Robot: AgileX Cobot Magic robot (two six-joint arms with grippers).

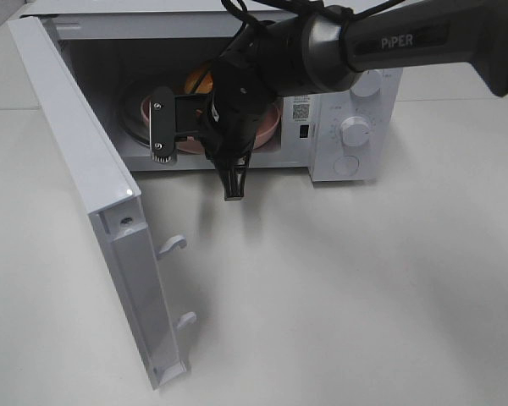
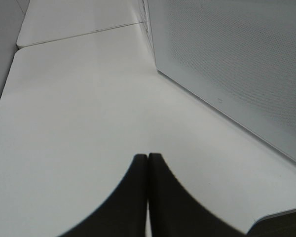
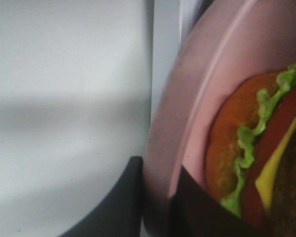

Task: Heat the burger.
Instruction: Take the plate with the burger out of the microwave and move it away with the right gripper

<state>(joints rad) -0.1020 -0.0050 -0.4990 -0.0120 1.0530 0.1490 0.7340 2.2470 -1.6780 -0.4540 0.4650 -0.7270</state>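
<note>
Burger [image 3: 246,133] on plate [image 1: 267,127] inside microwave [image 1: 356,101] (door [image 1: 102,220] at left).

Exterior high: mounted above, angled down at open microwave [image 1: 339,127] on desk [image 1: 364,288]. Left wrist: low over desk, facing along perforated door [image 2: 237,64]. Right wrist: very close on pink plate [image 3: 187,98] and burger [image 3: 256,148], both shared with exterior view.
</note>
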